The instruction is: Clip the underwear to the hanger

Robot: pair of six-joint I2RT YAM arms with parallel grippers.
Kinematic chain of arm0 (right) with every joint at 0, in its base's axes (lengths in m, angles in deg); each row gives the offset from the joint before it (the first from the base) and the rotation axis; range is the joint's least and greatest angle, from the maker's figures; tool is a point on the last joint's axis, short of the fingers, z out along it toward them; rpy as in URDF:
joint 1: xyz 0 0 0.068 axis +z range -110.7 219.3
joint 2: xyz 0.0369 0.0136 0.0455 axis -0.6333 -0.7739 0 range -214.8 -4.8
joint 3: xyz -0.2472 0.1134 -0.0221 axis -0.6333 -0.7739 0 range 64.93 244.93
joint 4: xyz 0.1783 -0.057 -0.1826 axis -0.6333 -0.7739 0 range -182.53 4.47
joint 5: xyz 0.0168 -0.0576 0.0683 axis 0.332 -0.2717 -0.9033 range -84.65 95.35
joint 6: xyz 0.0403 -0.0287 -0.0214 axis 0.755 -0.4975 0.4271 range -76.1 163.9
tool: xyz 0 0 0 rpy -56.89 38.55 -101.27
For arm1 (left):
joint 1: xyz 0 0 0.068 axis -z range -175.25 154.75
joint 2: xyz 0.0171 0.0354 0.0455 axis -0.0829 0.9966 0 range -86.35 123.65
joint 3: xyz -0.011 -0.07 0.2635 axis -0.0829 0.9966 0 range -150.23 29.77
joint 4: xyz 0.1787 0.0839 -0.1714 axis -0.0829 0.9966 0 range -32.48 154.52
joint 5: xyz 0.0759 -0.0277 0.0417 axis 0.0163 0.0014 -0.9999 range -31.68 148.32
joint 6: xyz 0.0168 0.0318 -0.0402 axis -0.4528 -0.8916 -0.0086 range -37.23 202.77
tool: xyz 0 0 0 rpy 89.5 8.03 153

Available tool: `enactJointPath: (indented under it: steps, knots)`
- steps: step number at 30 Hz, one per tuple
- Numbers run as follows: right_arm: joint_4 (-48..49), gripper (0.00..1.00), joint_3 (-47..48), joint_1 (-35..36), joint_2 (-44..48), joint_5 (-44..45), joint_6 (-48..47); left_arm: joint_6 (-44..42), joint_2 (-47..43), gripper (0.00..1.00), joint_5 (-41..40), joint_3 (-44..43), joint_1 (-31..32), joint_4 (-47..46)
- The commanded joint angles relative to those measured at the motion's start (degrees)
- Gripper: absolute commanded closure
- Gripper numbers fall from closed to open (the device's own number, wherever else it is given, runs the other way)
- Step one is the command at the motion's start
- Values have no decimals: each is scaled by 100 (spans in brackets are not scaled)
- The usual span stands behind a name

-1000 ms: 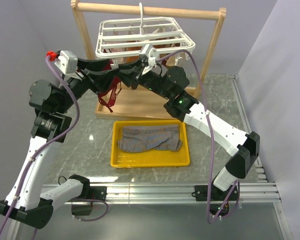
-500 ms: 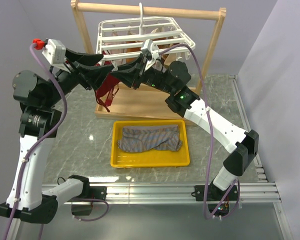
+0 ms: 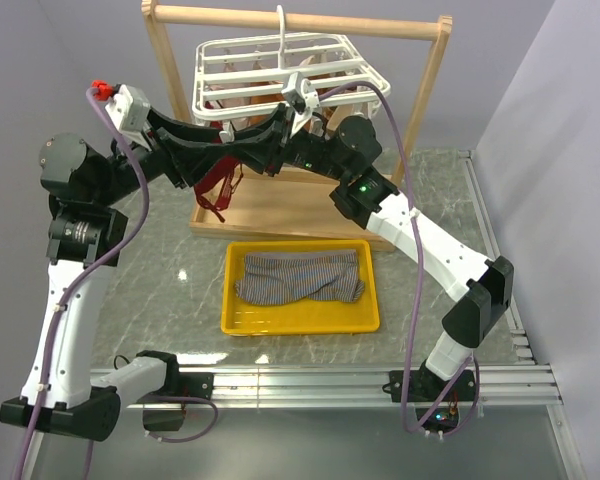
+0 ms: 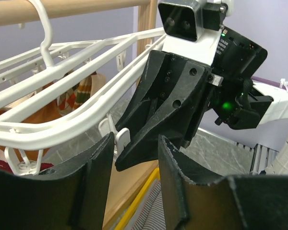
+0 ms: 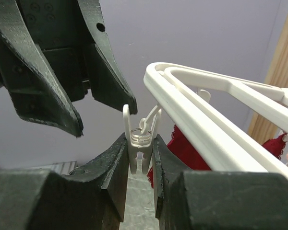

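Observation:
The grey striped underwear (image 3: 300,277) lies crumpled in the yellow tray (image 3: 300,325), and its stripes show low in the left wrist view (image 4: 153,211). The white grid hanger (image 3: 280,70) hangs by its hook from the wooden stand. My right gripper (image 5: 140,143) is shut on a small white clip (image 5: 140,134) dangling from the hanger's near-left rim (image 5: 206,129). In the top view the right gripper (image 3: 250,150) meets my left gripper (image 3: 228,152) tip to tip under that rim. The left gripper (image 4: 136,143) is open and holds nothing; beyond its fingers are the right gripper's finger and a clip (image 4: 121,139).
The wooden frame stand (image 3: 290,20) and its base board (image 3: 280,205) stand behind the tray. Dark red underwear (image 3: 218,185) hangs from the hanger's left side, close to both grippers. Orange-brown garments (image 3: 270,95) hang under the grid.
My left arm drew back up and to the left, then came back toward the clip, its jaws a little narrower. The right gripper shifted slightly. The underwear has not moved.

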Motion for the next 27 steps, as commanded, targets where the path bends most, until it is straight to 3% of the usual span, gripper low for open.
enactJointPath:
  steps: [1,16,19,24,26,27]
  knots:
    - [99,100,319,9,-47,-517,260,-152,36,54,362,27,-25,-472]
    - [142,100,354,9,-144,-719,392,-178,203,61,555,327,-25,-1298]
    - [169,100,363,9,-135,-711,410,-134,282,68,600,274,-25,-1255]
    - [134,100,390,-35,-127,-614,489,-257,265,88,644,282,-25,-1070]
    - [116,90,381,-44,-100,-561,506,-257,256,100,530,230,-25,-982]
    - [99,86,363,-35,-92,-526,489,-240,256,100,486,204,-25,-947]
